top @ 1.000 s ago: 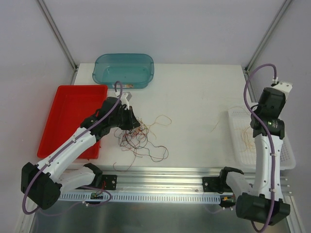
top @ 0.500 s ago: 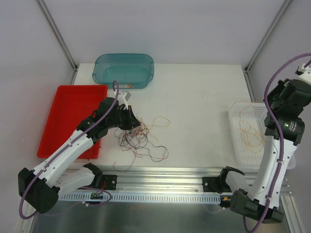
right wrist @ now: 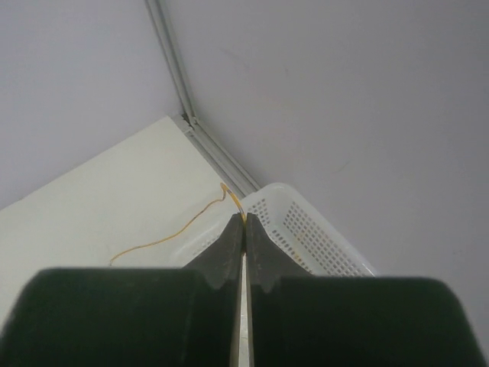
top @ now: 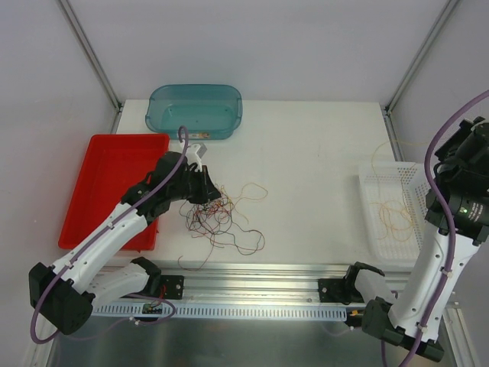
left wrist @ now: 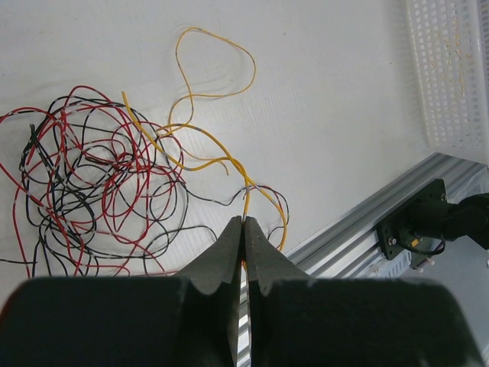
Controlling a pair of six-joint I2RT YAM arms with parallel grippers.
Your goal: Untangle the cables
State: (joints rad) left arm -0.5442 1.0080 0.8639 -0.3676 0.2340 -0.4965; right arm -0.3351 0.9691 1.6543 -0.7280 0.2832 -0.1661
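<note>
Right gripper (right wrist: 244,219), pinched shut on a yellow-orange cable (right wrist: 164,239), had lifted well above the white basket (right wrist: 321,229) beneath it, likely lifting the freed strand's trailing end in.

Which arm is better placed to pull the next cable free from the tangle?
Left. The left tool is shut on a yellow cable beside the tangle; the right tool is far off by the white basket, shut on another yellow strand.
</note>
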